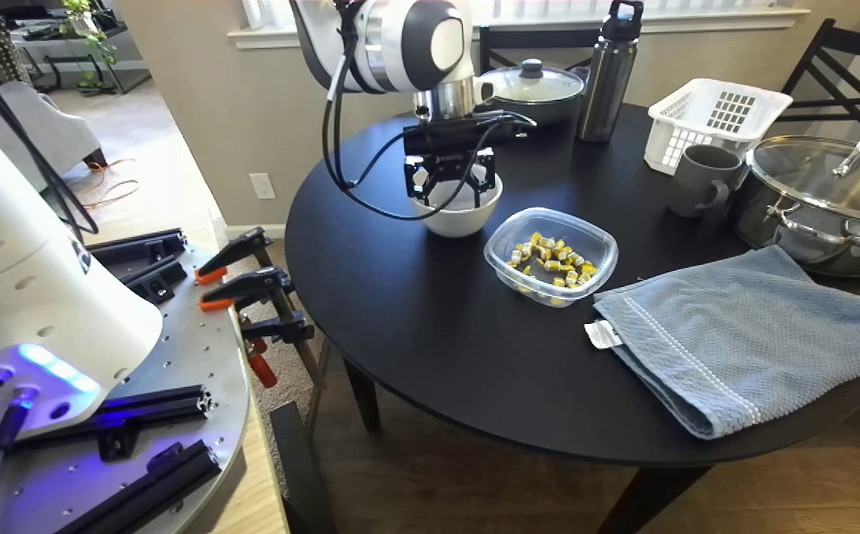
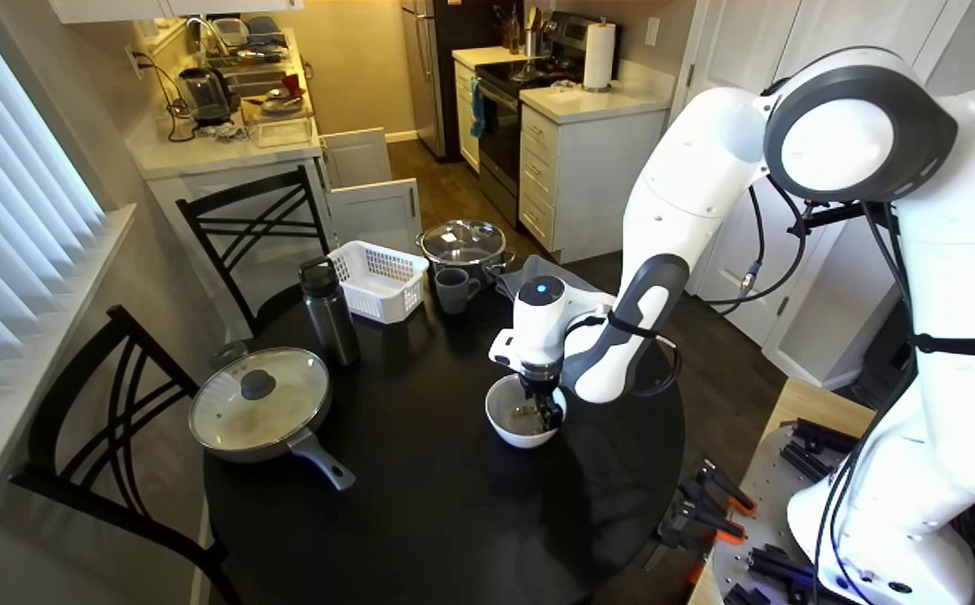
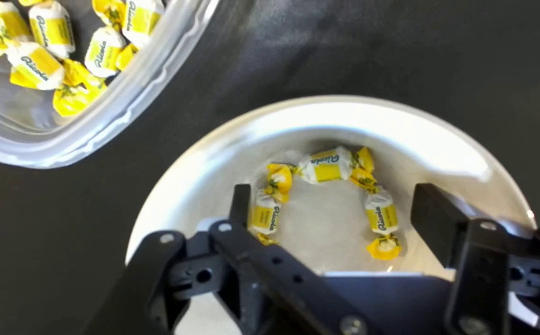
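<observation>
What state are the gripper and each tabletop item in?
Gripper: open, nothing gripped
White bowl: upright, three wrapped candies showing inside
Plastic tub: uncovered, more candies inside
Frying pan: lidded
Pot: lidded
Bottle: upright, capped
Mug: upright
Basket: upright, uncovered
Towel: folded, lying flat

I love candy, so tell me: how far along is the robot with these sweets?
Not done yet, it seems: three candies show in the white bowl. In hand: nothing; the open gripper is at the bowl. Left, perhaps: the other candies in the clear container.
</observation>
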Robot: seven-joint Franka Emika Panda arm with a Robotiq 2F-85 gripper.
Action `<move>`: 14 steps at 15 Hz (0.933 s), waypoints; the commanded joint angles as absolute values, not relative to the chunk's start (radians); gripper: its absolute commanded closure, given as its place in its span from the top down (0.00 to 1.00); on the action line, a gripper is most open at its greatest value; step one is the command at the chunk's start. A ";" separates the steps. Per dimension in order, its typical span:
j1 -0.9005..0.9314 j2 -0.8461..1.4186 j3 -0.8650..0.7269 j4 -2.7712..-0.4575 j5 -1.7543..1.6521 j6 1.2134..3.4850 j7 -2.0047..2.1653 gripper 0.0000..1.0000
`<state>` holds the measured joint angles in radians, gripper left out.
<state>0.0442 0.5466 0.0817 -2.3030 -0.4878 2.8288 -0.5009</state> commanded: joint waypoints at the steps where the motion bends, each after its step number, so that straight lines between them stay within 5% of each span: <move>1: 0.052 0.552 0.070 -2.307 -0.497 2.813 -0.517 0.66; 2: 0.054 0.555 0.068 -2.306 -0.499 2.810 -0.516 0.65; 8: 0.067 0.583 0.043 -2.291 -0.514 2.782 -0.505 0.25; 11: 0.072 0.592 0.034 -2.281 -0.521 2.771 -0.504 0.20; 14: 0.066 0.575 0.038 -2.277 -0.519 2.766 -0.508 0.04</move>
